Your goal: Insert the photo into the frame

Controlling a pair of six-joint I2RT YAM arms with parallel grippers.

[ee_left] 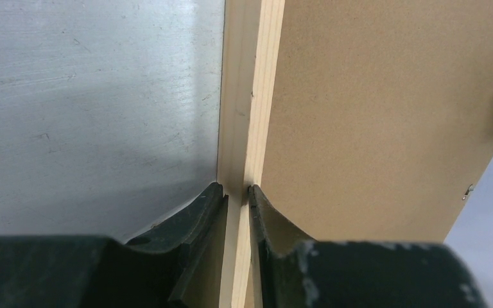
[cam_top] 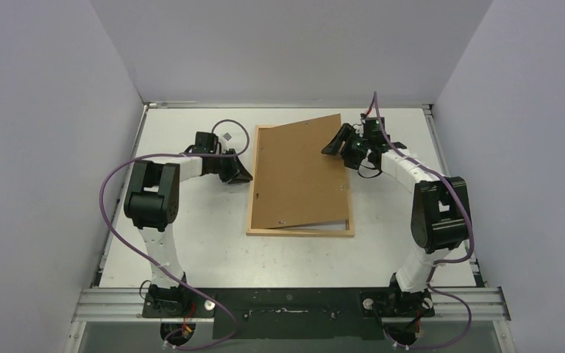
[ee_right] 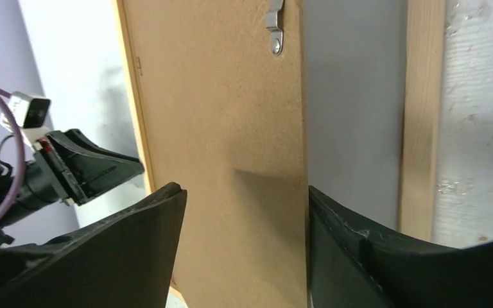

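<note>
The frame (cam_top: 301,232) lies flat on the table, its pale wood rail (ee_left: 247,96) running up the left wrist view. My left gripper (ee_left: 236,191) is shut on that left rail (cam_top: 254,184). A brown backing board (cam_top: 298,173) lies askew over the frame, its far right corner sticking out past the frame's top. My right gripper (cam_top: 336,143) stands open at the board's right edge. In the right wrist view one finger is over the board (ee_right: 218,115) and the other is just past its edge, neither pressing it. The photo is hidden.
A metal hanger clip (ee_right: 274,29) sits on the board. The frame's right rail (ee_right: 420,115) lies right of the board's edge, with a grey strip between them. My left gripper (ee_right: 96,167) shows across the board. White walls enclose the table on three sides.
</note>
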